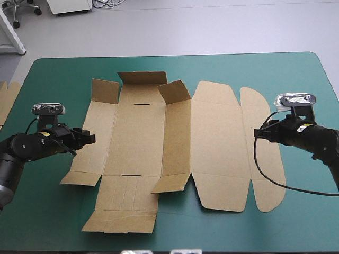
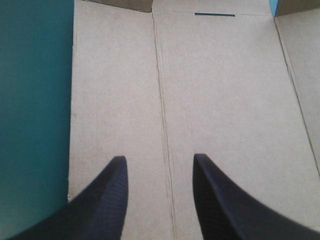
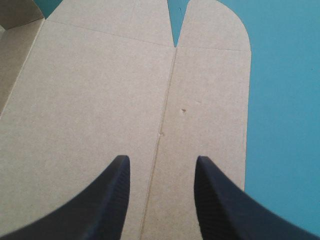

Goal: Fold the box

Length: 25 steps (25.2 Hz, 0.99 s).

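Observation:
The brown box (image 1: 137, 143) lies as a cut sheet spread across the middle of the teal-green table, mostly flat. Its far corner flaps (image 1: 174, 91) stand slightly raised. The lid panel and rounded tuck flap (image 1: 262, 148) lie flat at the right. My left gripper (image 1: 91, 139) hovers open at the sheet's left side panel; in the left wrist view the gripper (image 2: 159, 159) straddles a crease of the box (image 2: 215, 90), holding nothing. My right gripper (image 1: 256, 132) is open over the rounded flap; in its own view the gripper (image 3: 161, 159) straddles the crease of the box (image 3: 100, 85).
An edge of more brown board (image 1: 6, 98) shows at the table's left edge. Bare teal-green cover (image 1: 47, 211) runs along the near side and both ends of the table.

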Each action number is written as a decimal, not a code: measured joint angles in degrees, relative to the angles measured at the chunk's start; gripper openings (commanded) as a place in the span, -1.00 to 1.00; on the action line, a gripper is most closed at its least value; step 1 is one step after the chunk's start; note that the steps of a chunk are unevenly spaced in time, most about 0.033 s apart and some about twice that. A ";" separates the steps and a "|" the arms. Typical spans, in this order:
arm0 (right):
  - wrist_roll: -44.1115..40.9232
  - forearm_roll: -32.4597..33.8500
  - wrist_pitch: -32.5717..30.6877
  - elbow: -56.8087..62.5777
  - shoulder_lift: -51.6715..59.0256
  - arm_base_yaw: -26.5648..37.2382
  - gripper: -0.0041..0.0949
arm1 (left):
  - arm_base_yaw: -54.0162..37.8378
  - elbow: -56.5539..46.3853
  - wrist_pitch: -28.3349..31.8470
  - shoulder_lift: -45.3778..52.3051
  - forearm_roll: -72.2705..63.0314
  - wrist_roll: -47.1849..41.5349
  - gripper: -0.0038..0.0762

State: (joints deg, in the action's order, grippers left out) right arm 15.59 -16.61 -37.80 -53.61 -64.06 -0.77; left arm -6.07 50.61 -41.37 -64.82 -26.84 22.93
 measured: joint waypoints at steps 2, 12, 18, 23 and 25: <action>0.00 -0.17 0.02 0.00 0.00 0.00 -0.11 | 0.00 0.20 -0.06 -0.83 -0.72 0.02 -0.15; 0.00 -0.33 0.27 -0.06 0.00 0.00 -0.07 | -0.04 9.98 -2.90 -10.68 -3.18 1.93 -0.03; 0.00 -0.33 -0.34 -0.06 0.00 0.00 0.01 | -2.42 15.07 -8.59 -18.31 0.85 -1.73 0.10; 0.00 -0.58 -0.44 -0.06 0.00 0.00 0.01 | -16.50 12.06 -12.66 -20.94 -1.28 -0.04 0.10; 0.00 -0.92 -0.44 -0.06 0.00 0.00 0.01 | -20.89 10.55 -13.40 -21.00 -5.19 3.26 0.10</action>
State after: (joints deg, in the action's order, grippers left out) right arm 15.59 -17.53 -38.25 -53.67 -64.06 -0.77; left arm -26.97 61.16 -54.77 -85.82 -32.03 26.19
